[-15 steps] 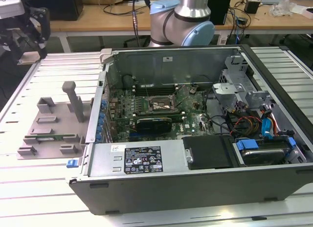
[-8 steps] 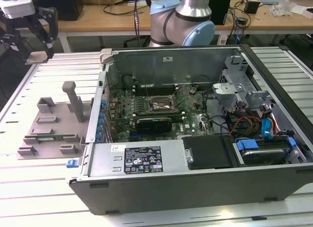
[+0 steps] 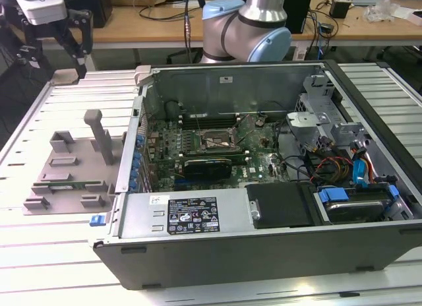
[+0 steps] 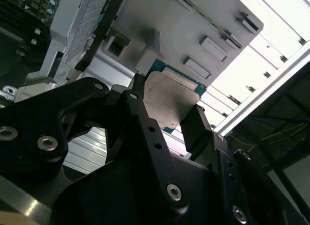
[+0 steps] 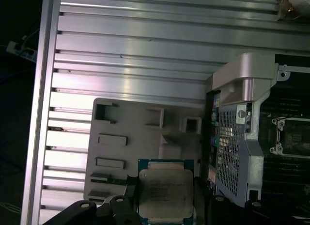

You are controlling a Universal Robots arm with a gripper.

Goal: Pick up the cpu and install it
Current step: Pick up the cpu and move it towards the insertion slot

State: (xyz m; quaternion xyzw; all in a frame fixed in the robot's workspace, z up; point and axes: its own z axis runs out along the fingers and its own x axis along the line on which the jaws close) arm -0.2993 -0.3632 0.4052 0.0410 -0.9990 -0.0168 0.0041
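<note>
We see the cpu [image 5: 165, 192] grasped by two opposite edges between the fingers of the gripper [image 4: 167, 104]. It is lifted clear of the gray tray [image 5: 145, 137], beside the open case [image 3: 264, 187], and not yet in the socket [image 3: 212, 140]. We judge it light, thin and stiff with a smooth metal top, so the rim is the right place to hold, and the underside is probably fragile and should not be touched.

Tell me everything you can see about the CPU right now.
The cpu, a small flat square chip with a dull, smudged silver metal lid over a teal-green rim, is clamped on two opposite edges between the black fingers. Its lid faces both wrist cameras, with the grey plastic parts tray behind it.
</note>
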